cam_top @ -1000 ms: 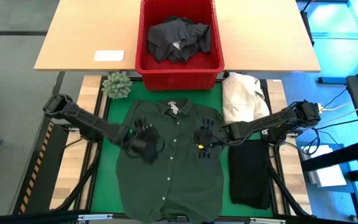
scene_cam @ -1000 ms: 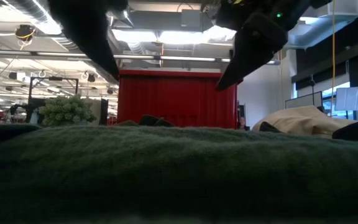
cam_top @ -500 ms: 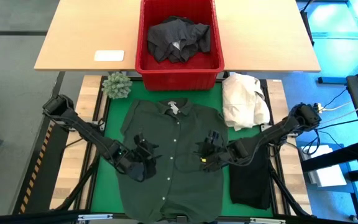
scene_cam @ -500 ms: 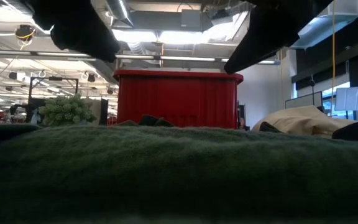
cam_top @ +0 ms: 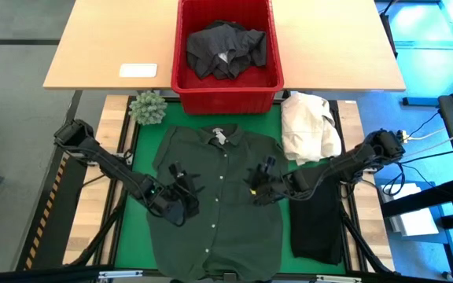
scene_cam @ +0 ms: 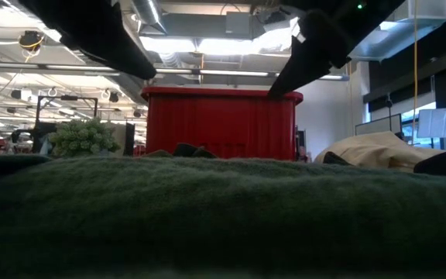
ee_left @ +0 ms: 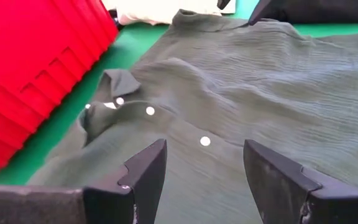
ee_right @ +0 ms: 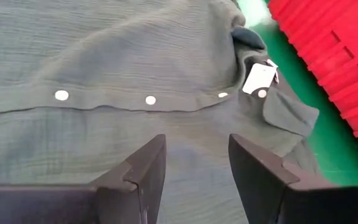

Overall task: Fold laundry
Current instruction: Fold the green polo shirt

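Shirt: the dark green shirt point(cam_top: 215, 196) lies spread flat, buttons up, on the green mat point(cam_top: 140, 137), its collar toward the red basket point(cam_top: 226, 82).
My left gripper: my left gripper point(cam_top: 181, 191) hangs low over the shirt's left half, just beside the button row, fingers point(ee_left: 146, 174) parted with nothing between them.
My right gripper: my right gripper point(cam_top: 263, 182) hangs over the shirt's right half, near the placket, fingers point(ee_right: 143, 167) parted too and empty.
What has changed: a second ago both grippers sat higher up the shirt, nearer the collar; they have since slid toward the hem and now sit a little back up from there. The shirt itself has not shifted.
What that means: I judge the garment is smoothed and laid out, and no fold has been made in it yet.
Other laundry: a folded black garment point(cam_top: 314, 224) lies beside the shirt under my right arm; a dark grey garment point(cam_top: 226, 47) waits crumpled in the basket.
More laundry: a cream-white cloth heap point(cam_top: 309, 126) sits near the basket's right corner.
Surface: the mat covers the near table; a light wooden table point(cam_top: 108, 47) behind it carries the basket and a white card point(cam_top: 138, 71); a small green plant point(cam_top: 147, 107) stands at the mat's far left corner.
Room: the low view shows an open workshop with ceiling lights point(scene_cam: 231, 45) behind the basket.
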Robot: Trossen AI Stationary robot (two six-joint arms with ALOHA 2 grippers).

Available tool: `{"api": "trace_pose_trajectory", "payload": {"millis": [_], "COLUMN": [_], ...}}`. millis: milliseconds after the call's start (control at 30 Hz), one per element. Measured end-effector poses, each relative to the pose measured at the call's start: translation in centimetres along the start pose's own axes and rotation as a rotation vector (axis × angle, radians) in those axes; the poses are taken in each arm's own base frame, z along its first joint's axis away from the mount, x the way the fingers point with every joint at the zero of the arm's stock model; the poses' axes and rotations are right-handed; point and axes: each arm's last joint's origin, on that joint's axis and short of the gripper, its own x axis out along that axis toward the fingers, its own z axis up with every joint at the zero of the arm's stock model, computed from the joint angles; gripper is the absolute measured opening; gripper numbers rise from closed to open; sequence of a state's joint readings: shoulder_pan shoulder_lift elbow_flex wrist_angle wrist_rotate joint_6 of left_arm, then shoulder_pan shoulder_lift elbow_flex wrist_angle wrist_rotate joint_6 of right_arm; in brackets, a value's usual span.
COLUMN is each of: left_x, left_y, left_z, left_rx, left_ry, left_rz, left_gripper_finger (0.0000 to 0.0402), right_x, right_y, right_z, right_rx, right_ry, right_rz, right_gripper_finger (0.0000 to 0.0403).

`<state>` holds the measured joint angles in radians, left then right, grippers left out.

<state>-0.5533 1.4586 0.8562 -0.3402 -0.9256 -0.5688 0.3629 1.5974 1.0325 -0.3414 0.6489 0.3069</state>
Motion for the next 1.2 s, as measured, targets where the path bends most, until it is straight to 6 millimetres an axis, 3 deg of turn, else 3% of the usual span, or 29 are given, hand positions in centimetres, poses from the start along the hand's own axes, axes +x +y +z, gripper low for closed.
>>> {"api": "trace_pose_trajectory", "payload": {"millis": [233, 433, 767, 900, 1067, 1200], "left_x": [0.1, 0.4, 3.1, 4.3, 5.4, 5.6], "left_y": [-0.2, -0.3, 1.7, 3.3, 6.2, 6.5], "left_z": [0.5, 1.8, 2.6, 2.5, 2.0, 1.3], "left_rx": [-0.031, -0.041, 0.023, 0.063, 0.027, 0.021], "left_ry": [-0.026, 0.023, 0.099, 0.159, 0.276, 0.326], "left_rz": [-0.019, -0.136, -0.156, -0.099, 0.026, -0.028], "left_gripper_finger": [0.0206, 0.0206, 0.0206, 0.0206, 0.0206, 0.0198], "right_x": [0.0, 0.1, 0.1, 0.8, 3.1, 4.6], "right_y": [0.0, 0.1, -0.3, -1.8, -5.3, -8.0], "right_z": [0.1, 0.5, 0.6, 1.0, 0.7, 0.6], "right_rx": [0.01, 0.007, -0.018, -0.034, -0.025, -0.017], "right_ry": [-0.002, -0.034, -0.028, 0.001, 0.117, 0.176], "right_rz": [0.022, 0.031, 0.042, 0.071, 0.05, 0.078], "right_gripper_finger": [0.0175, 0.0175, 0.0175, 0.0175, 0.0175, 0.0175]}}
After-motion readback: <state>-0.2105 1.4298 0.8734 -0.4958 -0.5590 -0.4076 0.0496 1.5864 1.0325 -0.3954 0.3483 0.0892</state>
